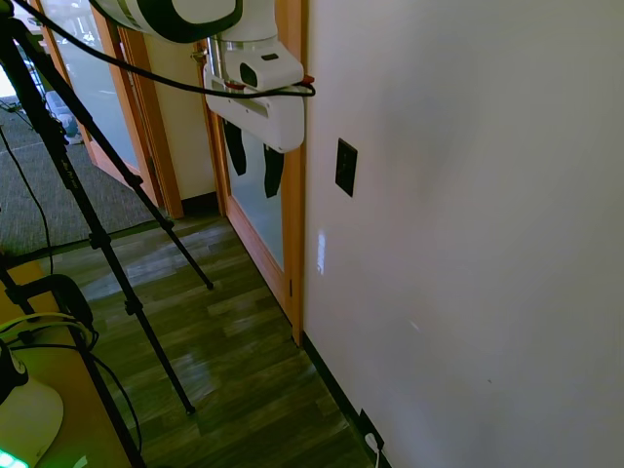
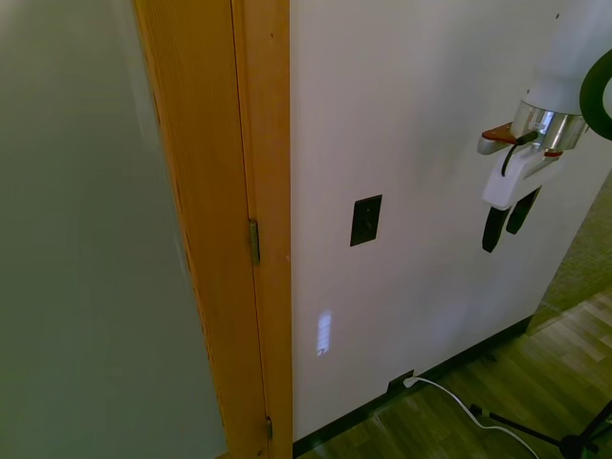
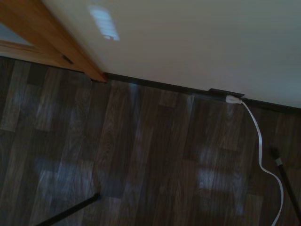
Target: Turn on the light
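Gripper (image 1: 253, 161) hangs in the air with its fingers pointing down, spread apart with a clear gap between them, holding nothing. It is off the wall (image 1: 468, 195), not touching it. The switch (image 1: 345, 167), a small black upright plate, sits on the white wall just beside the wooden door frame (image 2: 263, 191). In the second exterior view the switch (image 2: 365, 220) is to one side of the gripper (image 2: 508, 220) at about the same height, well apart from it. Wrist view looks down at the dark wood floor (image 3: 141, 155), the dark baseboard (image 3: 155, 85) and a white plug (image 3: 233, 99) with its cord at the wall's foot.
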Controlling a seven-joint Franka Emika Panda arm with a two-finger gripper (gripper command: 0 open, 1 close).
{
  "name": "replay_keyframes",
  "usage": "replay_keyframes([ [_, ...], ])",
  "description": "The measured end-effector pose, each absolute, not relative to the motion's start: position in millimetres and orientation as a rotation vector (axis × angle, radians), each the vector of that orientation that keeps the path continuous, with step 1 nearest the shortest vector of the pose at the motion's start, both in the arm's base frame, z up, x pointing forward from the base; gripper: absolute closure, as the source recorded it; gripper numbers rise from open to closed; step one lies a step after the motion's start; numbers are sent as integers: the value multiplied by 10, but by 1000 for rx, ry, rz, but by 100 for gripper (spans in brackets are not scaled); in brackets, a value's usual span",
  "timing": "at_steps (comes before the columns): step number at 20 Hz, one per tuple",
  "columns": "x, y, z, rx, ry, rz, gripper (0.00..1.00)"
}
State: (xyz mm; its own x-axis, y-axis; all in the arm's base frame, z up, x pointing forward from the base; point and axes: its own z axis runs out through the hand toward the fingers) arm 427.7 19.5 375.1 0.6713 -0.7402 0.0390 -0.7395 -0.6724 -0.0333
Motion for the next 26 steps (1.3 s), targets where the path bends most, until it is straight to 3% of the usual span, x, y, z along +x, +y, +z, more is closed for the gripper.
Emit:
replay_keyframes([
  [3,4328,205,3735,-2853,1258,-104,0],
  [12,4961,487,2929,-2696,1154,-511,0],
  [18,5209,585,2955,-2605,1086,-687,0],
  [19,5260,613,2984,-2600,1081,-694,100],
  [26,5652,674,2882,-2583,1095,-690,100],
])
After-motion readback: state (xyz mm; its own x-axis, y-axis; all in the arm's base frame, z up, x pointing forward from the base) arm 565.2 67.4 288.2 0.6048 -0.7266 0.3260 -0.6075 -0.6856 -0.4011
